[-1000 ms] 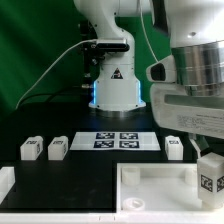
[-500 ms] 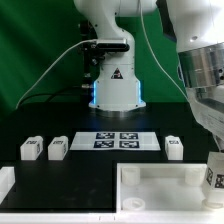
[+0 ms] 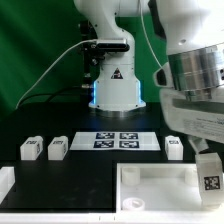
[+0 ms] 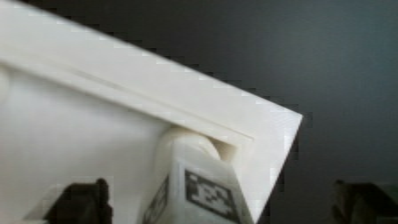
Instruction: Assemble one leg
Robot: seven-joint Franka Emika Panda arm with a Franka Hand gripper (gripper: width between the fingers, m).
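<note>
A leg (image 3: 209, 181), a small white block with a square tag, stands upright at the corner of the white tray part (image 3: 150, 186) on the exterior view's right. My gripper (image 3: 207, 160) hangs right above it. In the wrist view the leg (image 4: 210, 190) sits inside the tray's corner (image 4: 214, 105), between my two dark fingers (image 4: 80, 200). White tray shows between that finger and the leg, so the jaws stand apart around the leg. Three more legs lie on the table: two at the left (image 3: 31, 148) (image 3: 58, 148) and one at the right (image 3: 174, 147).
The marker board (image 3: 120, 140) lies in front of the robot base (image 3: 112, 85). A white part (image 3: 5, 186) shows at the exterior view's lower left edge. A green curtain is behind.
My wrist swung towards the exterior view's right and back over the leg. The leg stays at the tray's corner, shifted only slightly.
</note>
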